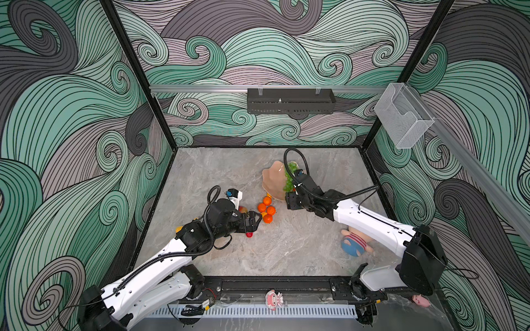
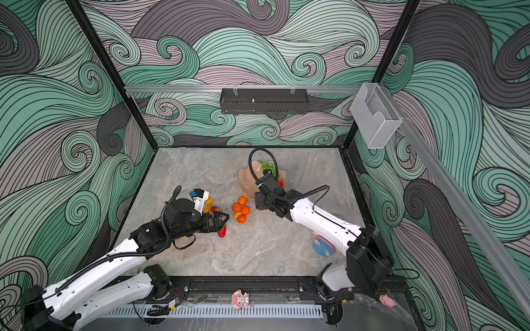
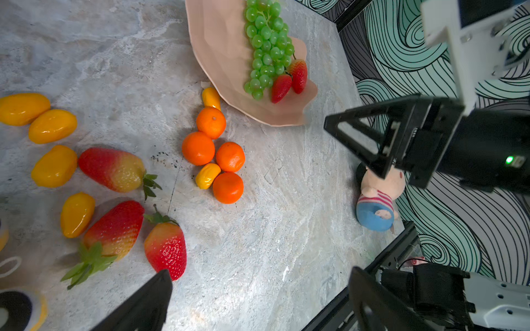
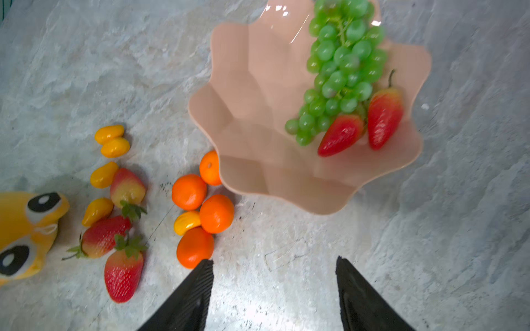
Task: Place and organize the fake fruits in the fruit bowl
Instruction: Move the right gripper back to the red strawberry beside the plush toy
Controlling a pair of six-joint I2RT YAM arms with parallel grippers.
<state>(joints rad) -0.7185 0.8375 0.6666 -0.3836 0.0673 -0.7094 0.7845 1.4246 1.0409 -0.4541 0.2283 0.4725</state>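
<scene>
Marble tabletop (image 4: 86, 71), right claw (image 4: 274, 259) parted, holding nothing

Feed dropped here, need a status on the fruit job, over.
Left claw, right claw open, empty. Fruit bowl holds grape bunch, two strawberries. Tangerines, kumquats, three strawberries on table. Yellow plush beside those three.

the bowl (image 4: 252, 86) is smooth peach plastic, glossy, with white glints near its top rim. the grapes (image 4: 341, 71) look translucent and shiny. the strawberries (image 4: 123, 275) are glossy with dimpled skin. the tangerines (image 4: 216, 213) and kumquats (image 4: 114, 147) are smooth and shiny. the table (image 4: 86, 57) looks like veined grey stone, mostly matt. the yellow toy (image 4: 14, 220) at lower left is soft plush cloth, as is the doll (image 3: 375, 200).
</scene>
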